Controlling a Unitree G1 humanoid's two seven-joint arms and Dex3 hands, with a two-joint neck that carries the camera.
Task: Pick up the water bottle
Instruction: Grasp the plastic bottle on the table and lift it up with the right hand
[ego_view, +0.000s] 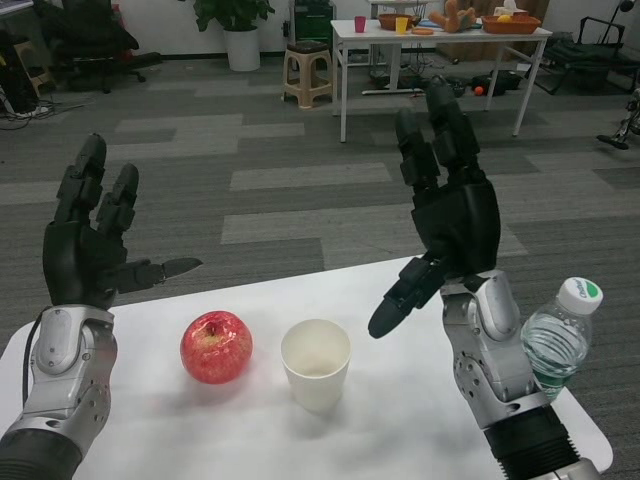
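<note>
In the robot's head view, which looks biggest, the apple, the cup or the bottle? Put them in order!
1. Clear plastic water bottle with white cap, tallest, though partly hidden behind the right arm.
2. White paper cup and round red apple look about alike; too close to rank.
</note>
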